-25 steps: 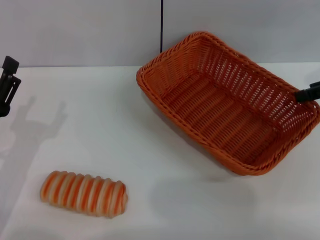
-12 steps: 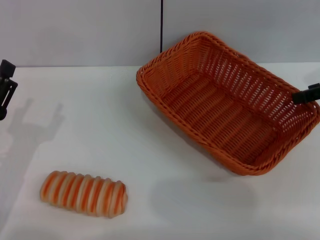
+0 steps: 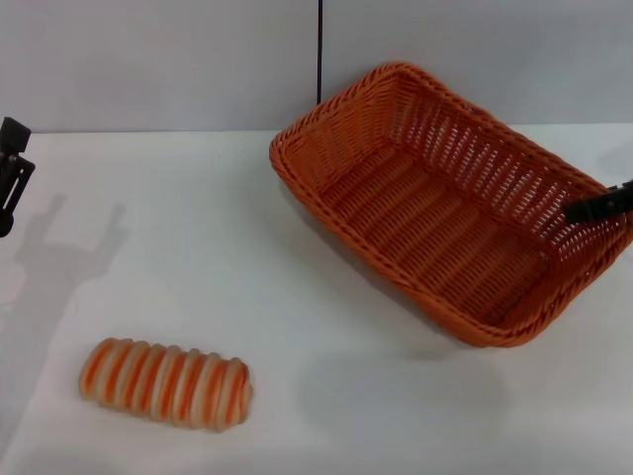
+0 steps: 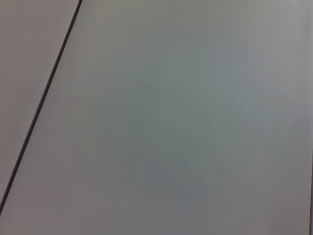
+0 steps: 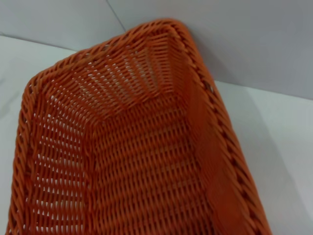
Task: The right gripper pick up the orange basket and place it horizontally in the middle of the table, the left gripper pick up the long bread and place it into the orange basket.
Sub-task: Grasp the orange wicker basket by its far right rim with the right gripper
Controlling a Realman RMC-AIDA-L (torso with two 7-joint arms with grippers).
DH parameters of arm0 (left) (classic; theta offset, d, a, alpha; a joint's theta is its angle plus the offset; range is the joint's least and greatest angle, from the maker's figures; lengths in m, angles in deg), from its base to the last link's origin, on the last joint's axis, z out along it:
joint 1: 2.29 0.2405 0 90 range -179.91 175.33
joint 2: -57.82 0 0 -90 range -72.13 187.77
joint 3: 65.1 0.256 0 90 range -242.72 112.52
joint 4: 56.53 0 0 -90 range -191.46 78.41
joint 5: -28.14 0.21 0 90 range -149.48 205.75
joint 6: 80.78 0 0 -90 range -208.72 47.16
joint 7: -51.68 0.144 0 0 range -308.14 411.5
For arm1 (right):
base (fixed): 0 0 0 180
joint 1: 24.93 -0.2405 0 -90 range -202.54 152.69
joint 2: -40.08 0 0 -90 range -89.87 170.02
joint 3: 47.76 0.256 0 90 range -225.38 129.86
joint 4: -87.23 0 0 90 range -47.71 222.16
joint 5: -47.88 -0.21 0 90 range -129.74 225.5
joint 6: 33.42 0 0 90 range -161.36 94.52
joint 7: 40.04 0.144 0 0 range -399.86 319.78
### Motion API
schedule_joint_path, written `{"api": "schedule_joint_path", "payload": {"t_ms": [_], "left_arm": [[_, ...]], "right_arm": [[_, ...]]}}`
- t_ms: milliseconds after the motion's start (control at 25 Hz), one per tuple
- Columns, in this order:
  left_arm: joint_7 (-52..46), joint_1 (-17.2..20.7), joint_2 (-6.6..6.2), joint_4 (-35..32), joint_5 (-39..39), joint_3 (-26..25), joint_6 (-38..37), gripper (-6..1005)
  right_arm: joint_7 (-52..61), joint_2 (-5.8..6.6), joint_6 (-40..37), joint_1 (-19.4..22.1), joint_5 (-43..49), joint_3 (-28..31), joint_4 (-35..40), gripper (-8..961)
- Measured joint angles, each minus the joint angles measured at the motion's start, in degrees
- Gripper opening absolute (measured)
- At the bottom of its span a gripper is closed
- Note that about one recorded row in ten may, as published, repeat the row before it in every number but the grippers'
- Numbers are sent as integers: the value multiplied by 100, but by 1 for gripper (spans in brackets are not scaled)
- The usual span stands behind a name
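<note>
The orange basket (image 3: 450,203) lies at an angle on the back right of the white table (image 3: 297,297), with nothing in it. Its woven inside fills the right wrist view (image 5: 142,156). My right gripper (image 3: 598,205) comes in from the right edge of the head view as a dark tip just inside the basket's right rim. The long bread (image 3: 165,383), striped orange and cream, rests at the front left of the table. My left gripper (image 3: 12,178) hangs at the far left edge, well behind the bread and apart from it.
A grey wall with a thin dark vertical line (image 3: 319,49) stands behind the table. The left wrist view holds only a plain grey surface crossed by a dark line (image 4: 44,98). White tabletop lies between the bread and the basket.
The right gripper's tip has moved down and a little left, further inside the basket's right rim. The left gripper shifted slightly left early on. Basket and bread have not moved.
</note>
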Motion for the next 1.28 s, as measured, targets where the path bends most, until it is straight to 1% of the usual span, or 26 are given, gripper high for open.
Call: {"api": "schedule_joint_path", "payload": {"t_ms": [200,600,920,1120,1280], "left_arm": [[0,-12,0,1,0,0,0,844],[-145,10,0,-40,1,-11,0,844],[-148,45,0,-23,1,-15,1,844],[-149,48,0,-26,1,-16,1,844],[-149,50,0,-27,0,-12,10,844]], "right_arm": [[0,-47,0,-12,109,-4,-14,569],[-46,-70,-70,26,193,39,2,521],[-149,-181,-104,57,166,70,80,286],[-263,-199,-147,66,156,78,54,158],[-415,-213,-137,97,55,76,74,158]]}}
